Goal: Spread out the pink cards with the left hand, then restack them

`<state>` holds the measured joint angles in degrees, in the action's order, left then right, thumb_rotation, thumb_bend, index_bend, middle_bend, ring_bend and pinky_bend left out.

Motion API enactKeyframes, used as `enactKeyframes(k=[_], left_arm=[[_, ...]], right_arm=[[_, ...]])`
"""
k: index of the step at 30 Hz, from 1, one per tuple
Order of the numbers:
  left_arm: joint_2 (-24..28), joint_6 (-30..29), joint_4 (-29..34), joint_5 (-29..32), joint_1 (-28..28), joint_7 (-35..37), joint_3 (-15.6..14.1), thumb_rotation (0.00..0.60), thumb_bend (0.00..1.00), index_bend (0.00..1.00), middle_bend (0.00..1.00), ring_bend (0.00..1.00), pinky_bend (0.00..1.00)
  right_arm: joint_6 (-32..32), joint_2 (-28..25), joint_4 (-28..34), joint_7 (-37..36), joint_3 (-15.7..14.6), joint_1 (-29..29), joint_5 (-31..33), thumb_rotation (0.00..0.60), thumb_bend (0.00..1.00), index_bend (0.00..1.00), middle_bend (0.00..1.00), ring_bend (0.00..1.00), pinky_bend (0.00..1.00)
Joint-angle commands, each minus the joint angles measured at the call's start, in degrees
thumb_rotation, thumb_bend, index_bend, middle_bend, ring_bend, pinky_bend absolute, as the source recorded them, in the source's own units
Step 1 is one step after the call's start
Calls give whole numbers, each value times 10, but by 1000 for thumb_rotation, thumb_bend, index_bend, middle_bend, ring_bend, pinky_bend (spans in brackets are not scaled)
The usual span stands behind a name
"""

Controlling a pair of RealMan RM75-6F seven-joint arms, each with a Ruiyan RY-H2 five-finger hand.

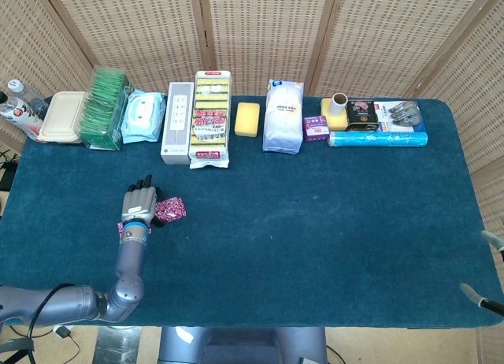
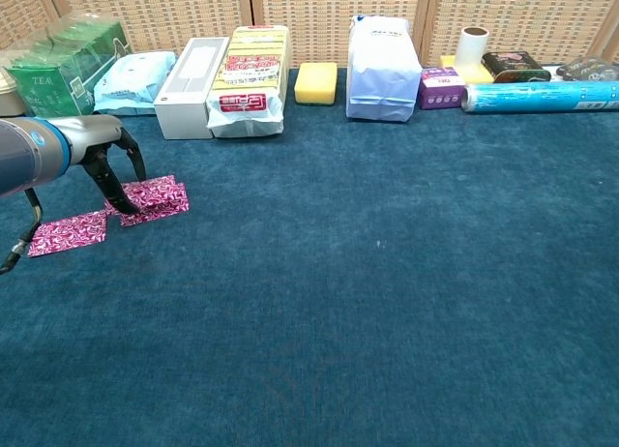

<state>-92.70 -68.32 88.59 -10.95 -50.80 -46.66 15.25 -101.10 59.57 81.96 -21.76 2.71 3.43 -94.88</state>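
From my head view, my left hand (image 1: 139, 205) covers the near-left part of the pink cards (image 1: 171, 209), so I cannot tell how many lie there or how they overlap. In the chest view the left edge cuts off my left arm (image 2: 29, 153) and the green tea box (image 2: 58, 65). Print on the far-row packages is too small for me to read.

Head view looks steeply down on the table (image 1: 315, 222) — chest view low, nearer.
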Motion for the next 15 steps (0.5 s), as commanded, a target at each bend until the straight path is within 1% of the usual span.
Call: enactKeyframes(k=[1,8,15], left_arm=[[-2,2,-1,4,-1,-10,-3,600,201,394,0,0,69],[-14,-13,-12,8,-3,-17,5,600,200,395,0,0,69],[-21,-12,-21,12,-3,-22,11,600,201,395,0,0,69]], right_arm=[[1,0,1,0,0,0,0,600,5,166,2,0,0],[2,-3,2,-5,-3,-1,-2,600,5,165,3,0,0],[2,-5,1,-10,-4,-1,-1,600,5,165,3,0,0]])
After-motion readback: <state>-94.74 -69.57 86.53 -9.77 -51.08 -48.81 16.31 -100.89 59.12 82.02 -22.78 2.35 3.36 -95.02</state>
